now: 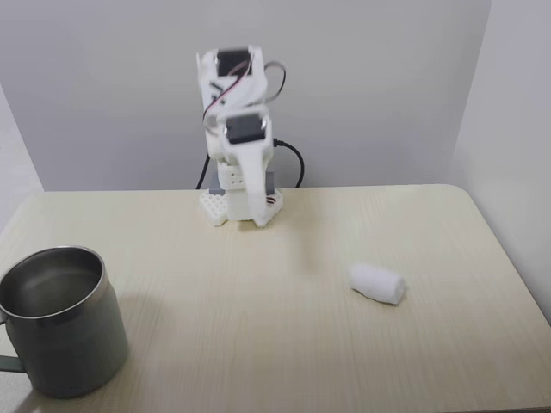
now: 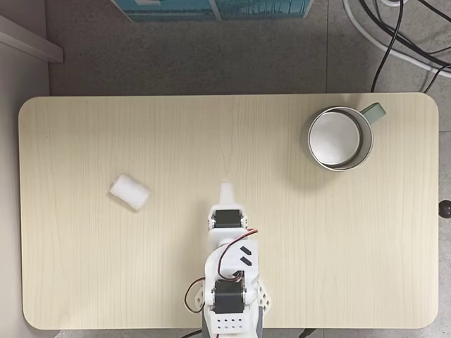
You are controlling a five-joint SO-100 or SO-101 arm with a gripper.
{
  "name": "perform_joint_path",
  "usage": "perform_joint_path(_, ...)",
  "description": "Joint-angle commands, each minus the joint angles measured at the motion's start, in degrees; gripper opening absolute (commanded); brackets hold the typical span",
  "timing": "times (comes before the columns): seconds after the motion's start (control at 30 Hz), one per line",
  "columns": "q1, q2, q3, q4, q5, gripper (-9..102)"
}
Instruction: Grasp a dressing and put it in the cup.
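Note:
The dressing is a small white roll lying on its side on the pale wooden table, right of centre in a fixed view and at the left in the view from above. The steel cup stands upright at the table's near left corner, its inside bare; from above the cup is at the upper right with its handle pointing right. My white gripper hangs folded at the arm's base, tip close to the table, fingers together and holding nothing. From above the gripper points at the table's middle, well apart from both things.
The arm's base is fixed at one long edge of the table. Black and white cables and a blue box lie on the floor past the far edge. Grey walls close in behind and beside the table.

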Motion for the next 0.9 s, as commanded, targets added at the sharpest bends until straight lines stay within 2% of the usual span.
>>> perform_joint_path(0.0,-5.0,13.4,14.8,4.2,4.8,18)
perform_joint_path(0.1,-9.5,22.9,25.0,9.2,12.2,28)
perform_joint_path(0.23,-20.0,27.9,30.1,11.4,20.3,35)
perform_joint_path(0.33,-26.9,31.3,31.6,10.9,23.7,37)
perform_joint_path(0.53,-30.9,47.5,36.6,11.8,26.6,38)
perform_joint_path(0.77,-41.7,50.5,34.1,4.7,34.3,51)
perform_joint_path(0.87,-42.5,52.6,32.6,0.5,37.0,52)
